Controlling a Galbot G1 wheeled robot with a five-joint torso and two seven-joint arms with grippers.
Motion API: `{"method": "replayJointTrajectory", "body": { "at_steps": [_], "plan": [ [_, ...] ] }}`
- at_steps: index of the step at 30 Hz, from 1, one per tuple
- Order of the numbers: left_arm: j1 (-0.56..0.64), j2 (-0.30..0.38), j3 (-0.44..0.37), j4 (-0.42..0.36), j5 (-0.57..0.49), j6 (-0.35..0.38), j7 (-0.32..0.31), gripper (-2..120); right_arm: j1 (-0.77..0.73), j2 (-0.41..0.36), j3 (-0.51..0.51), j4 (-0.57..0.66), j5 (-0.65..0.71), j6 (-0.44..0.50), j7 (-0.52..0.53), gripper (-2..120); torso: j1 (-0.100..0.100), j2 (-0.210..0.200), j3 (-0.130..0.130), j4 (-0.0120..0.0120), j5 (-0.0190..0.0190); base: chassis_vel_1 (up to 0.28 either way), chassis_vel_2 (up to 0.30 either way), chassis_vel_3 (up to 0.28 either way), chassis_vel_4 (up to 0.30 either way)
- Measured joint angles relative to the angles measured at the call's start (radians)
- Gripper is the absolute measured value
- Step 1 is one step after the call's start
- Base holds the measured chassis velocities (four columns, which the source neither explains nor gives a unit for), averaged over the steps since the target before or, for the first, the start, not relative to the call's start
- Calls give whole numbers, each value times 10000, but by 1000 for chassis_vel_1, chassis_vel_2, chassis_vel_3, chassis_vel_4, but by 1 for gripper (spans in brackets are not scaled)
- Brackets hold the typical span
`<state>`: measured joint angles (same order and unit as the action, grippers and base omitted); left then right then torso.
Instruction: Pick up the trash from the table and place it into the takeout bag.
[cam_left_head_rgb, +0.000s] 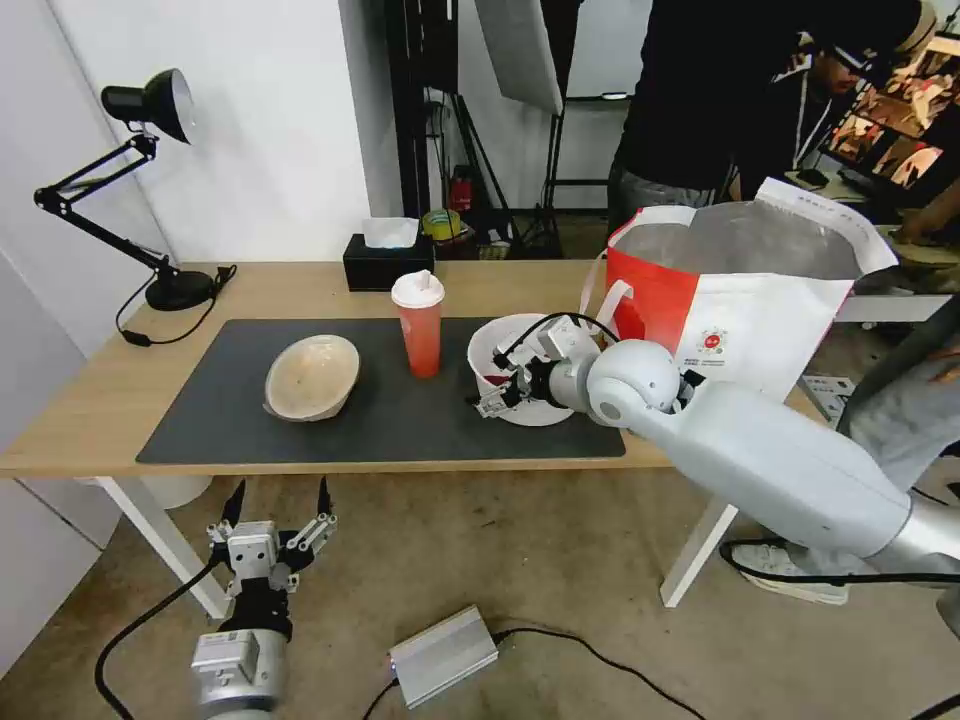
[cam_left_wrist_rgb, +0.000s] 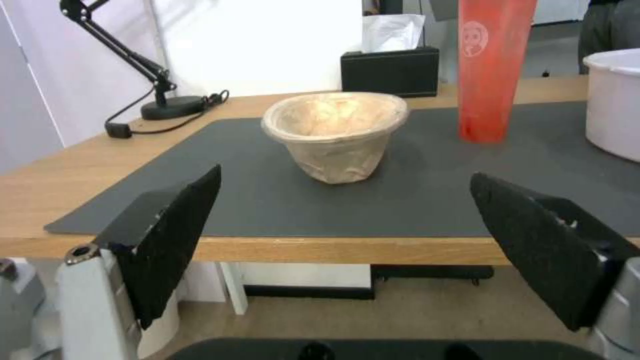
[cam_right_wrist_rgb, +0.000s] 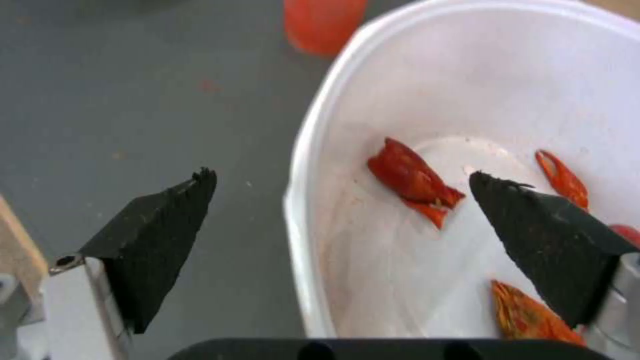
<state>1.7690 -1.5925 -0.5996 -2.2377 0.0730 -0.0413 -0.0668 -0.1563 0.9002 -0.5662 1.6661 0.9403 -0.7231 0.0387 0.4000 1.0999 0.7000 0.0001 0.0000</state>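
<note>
The right gripper (cam_right_wrist_rgb: 340, 215) is spread wide, holding nothing, 1 finger (cam_right_wrist_rgb: 547, 235) inside the white bowl (cam_left_head_rgb: 515, 340) of crayfish shells (cam_right_wrist_rgb: 413, 180) and the other outside its rim, at centre frame in the head view. The left gripper (cam_left_head_rgb: 280, 500) hangs open and empty at lower left, in front of the table (cam_left_head_rgb: 90, 400). All 3 items remain on the mat (cam_left_head_rgb: 200, 400), beige bowl (cam_left_head_rgb: 312, 375) left of centre and red cup (cam_left_head_rgb: 419, 325) beside it, so nothing seems to be in the takeout bag (cam_left_head_rgb: 740, 320) at right yet.

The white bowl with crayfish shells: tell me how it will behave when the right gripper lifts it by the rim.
The white bowl looks thin-walled, so its rim may flex once pinched. The right gripper is open astride one side of the rim, so a lift from there would probably tilt the bowl. The loose crayfish shells would likely slide; it seems light, holding little.
</note>
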Motion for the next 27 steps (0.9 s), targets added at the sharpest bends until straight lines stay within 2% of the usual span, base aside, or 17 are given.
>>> {"method": "replayJointTrajectory", "body": {
  "at_steps": [27],
  "plan": [
    [-27,0,44,152,11,-80,-2,100,-85,-128,19,-367,-5,6,199,97,-1,2,-2,0,0,0,0,0,0]
  ]
}}
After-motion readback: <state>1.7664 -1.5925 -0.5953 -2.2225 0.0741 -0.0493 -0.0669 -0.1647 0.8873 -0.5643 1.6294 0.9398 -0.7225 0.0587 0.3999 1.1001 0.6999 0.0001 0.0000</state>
